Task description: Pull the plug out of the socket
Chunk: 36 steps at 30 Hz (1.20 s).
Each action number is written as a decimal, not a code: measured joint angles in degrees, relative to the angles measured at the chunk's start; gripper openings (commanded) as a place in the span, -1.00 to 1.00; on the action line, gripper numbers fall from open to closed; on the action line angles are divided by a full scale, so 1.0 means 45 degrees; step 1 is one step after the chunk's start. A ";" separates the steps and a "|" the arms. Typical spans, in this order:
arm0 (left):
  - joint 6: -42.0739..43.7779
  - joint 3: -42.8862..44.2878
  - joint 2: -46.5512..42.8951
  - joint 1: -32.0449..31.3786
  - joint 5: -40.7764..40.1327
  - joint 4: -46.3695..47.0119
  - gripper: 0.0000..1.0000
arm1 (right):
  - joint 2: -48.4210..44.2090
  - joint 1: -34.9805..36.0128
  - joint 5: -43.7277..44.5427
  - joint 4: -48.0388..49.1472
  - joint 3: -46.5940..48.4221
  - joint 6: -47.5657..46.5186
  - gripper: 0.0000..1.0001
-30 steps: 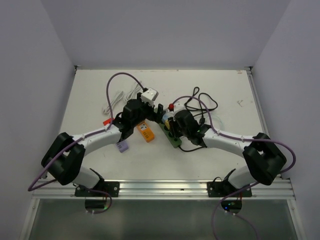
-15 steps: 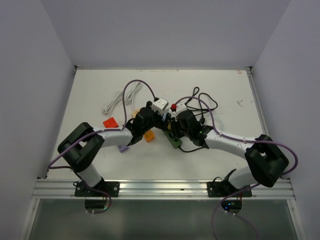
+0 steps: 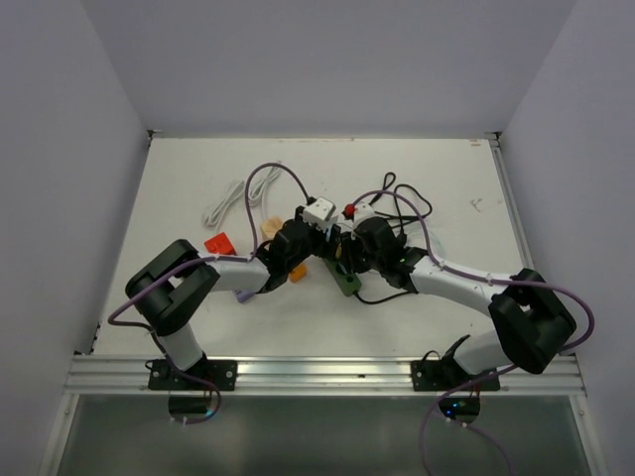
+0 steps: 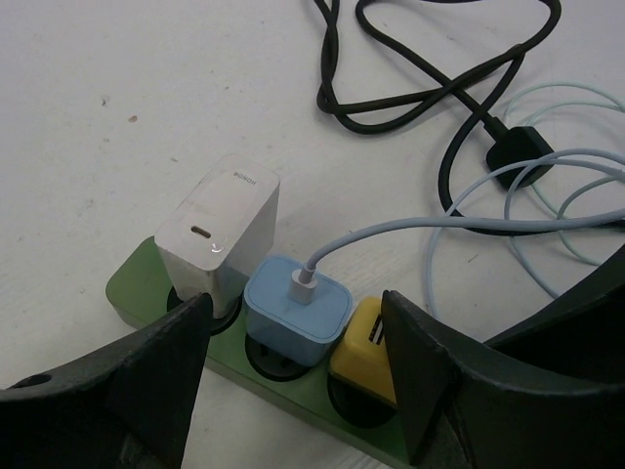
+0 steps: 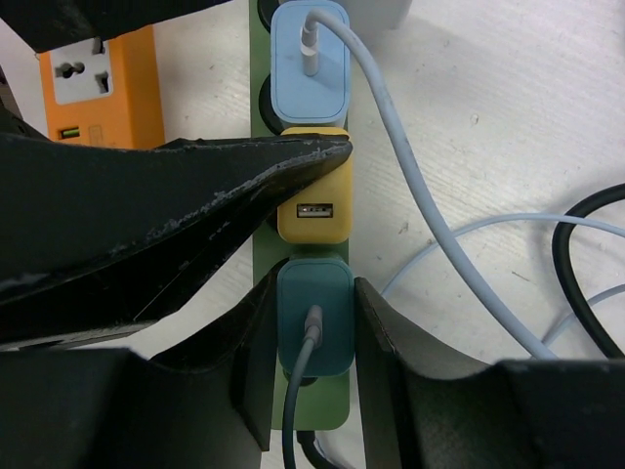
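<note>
1. Sitting in the green power strip point(image 4: 132, 285) on the surface point(image 4: 117, 117), the teal plug point(image 5: 313, 318) adjoins the yellow adapter point(image 5: 312, 210).
2. Right tool point(image 5: 313, 324): clamped on the teal plug's sides.
3. Left tool point(image 4: 293, 327): fingers apart, near the light-blue adapter point(image 4: 296, 308).

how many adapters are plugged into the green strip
4, in a row on the green strip: white adapter at one end, then light blue adapter, yellow adapter, and teal adapter in the right claw. Others may be hidden.
</note>
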 measured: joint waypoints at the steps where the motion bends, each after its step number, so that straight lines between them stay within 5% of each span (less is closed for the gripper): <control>1: -0.0180 -0.0175 0.0000 -0.0034 -0.0068 0.0248 0.46 | -0.0049 -0.0019 -0.0087 -0.0034 -0.0029 0.0019 -1.00; 18: -0.2521 -0.2433 0.0248 -0.0121 -0.0301 0.4041 0.40 | -0.0151 -0.1035 -0.2152 -0.0447 -0.0053 0.0374 -1.00; 28: -0.3162 -0.2584 0.0835 -0.0141 -0.0112 0.5047 0.38 | 0.0155 0.2147 0.3254 -0.1481 0.0588 -0.0355 -1.00; 36: -0.3585 -0.2540 0.1146 -0.0141 -0.0068 0.5425 0.38 | 0.0525 0.2701 0.4498 -0.1783 0.0913 -0.0248 -1.00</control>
